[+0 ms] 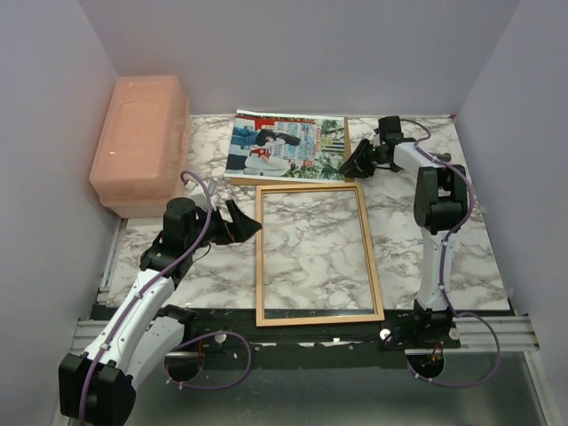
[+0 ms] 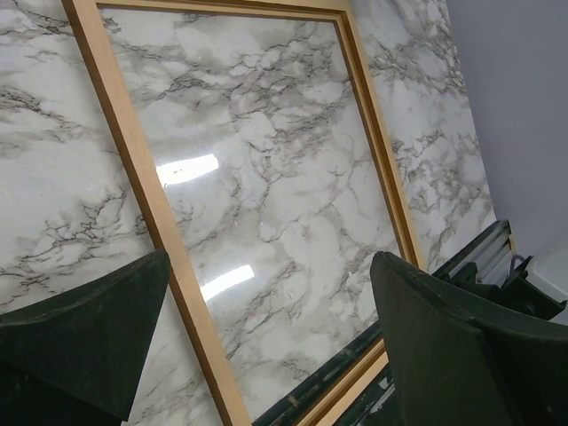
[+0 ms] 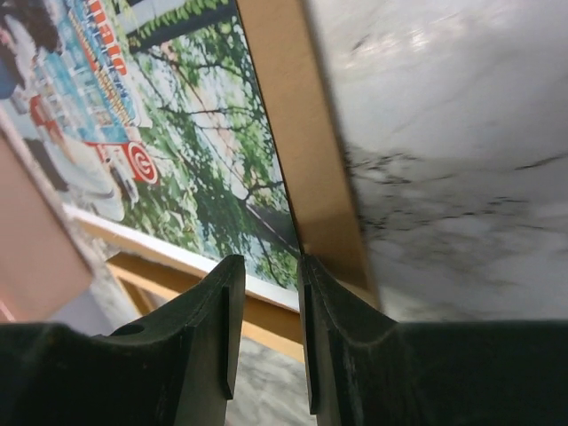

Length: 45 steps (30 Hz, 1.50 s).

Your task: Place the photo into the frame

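Orange-brown wood at the middle of the marble table (image 1: 417, 240): the frame (image 1: 258, 266), lying flat, with only marble inside its border. At 12 o'clock from it, just past the far rail, the photo (image 1: 284, 146), resting on a brown board (image 1: 347, 146) and not yet in place.

Looks like the pick-up step. At the photo's 3 o'clock edge, the right gripper (image 1: 353, 164), its fingers (image 3: 204, 337) parted by a narrow slot. In its wrist view, the photo (image 3: 177, 160) edge leading straight into that slot, close against one finger and seemingly raised a little off the board (image 3: 306, 133). No pinch shown yet. At 10 o'clock of the frame, the left gripper (image 1: 244, 226), spread wide and holding nothing, poised over the frame's (image 2: 151, 204) left rail.

Next, most likely: close on the photo alone, lift, carry toward 6 o'clock, lower it square inside the border. Calls for a thin bite, with photo and board edges lying so close together.

Probably a snug fit, so corners to be lined up before letting go. Open marble at 3 o'clock of the frame for the right arm's swing. At 10 o'clock, a pink box (image 1: 142, 142), near the photo's left side but apart from it. Little spare room at 6 o'clock, the near rail reaching the dark strip (image 1: 222, 321) at the table's edge.
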Available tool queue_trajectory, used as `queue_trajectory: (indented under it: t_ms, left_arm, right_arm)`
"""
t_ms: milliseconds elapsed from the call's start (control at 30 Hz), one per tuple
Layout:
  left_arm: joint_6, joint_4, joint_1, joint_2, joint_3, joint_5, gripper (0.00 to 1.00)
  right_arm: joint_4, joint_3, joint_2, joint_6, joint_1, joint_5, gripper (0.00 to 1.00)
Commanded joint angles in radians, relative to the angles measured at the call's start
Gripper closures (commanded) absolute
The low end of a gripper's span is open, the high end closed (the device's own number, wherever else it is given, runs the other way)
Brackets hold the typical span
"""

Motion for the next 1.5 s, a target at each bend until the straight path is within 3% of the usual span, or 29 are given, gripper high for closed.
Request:
queue_trajectory:
  t_ms: [0, 233, 400, 567, 800, 1133, 1467]
  left_arm:
    - [-0.002, 0.017, 0.005, -0.006, -0.004, 0.03, 0.02]
    - [0.006, -0.003, 0.006, -0.024, -0.003, 0.021, 0.02]
    - [0.016, -0.054, 0.007, -0.059, 0.021, -0.03, 0.01]
    - [0.05, -0.224, 0.006, -0.099, 0.112, -0.218, 0.01]
    - [0.068, -0.433, 0.006, -0.128, 0.26, -0.498, 0.02]
    - [0.08, -0.463, 0.006, -0.112, 0.325, -0.5, 0.01]
    - [0.08, -0.438, 0.006, -0.047, 0.292, -0.428, 0.02]
  right_arm:
    - [0.076, -0.044, 0.006, 0.075, 0.034, -0.155, 0.62]
    - [0.166, -0.059, 0.008, 0.157, 0.041, -0.21, 0.63]
    - [0.062, -0.043, -0.016, 0.09, 0.043, -0.07, 0.63]
    - [-0.056, -0.014, -0.046, 0.002, 0.042, 0.096, 0.62]
    - [-0.132, 0.014, -0.031, -0.046, 0.044, 0.164, 0.62]
    - [-0.1, 0.069, 0.076, 0.003, 0.087, -0.01, 0.62]
    - [0.172, 0.022, 0.095, 0.216, 0.101, -0.177, 0.62]
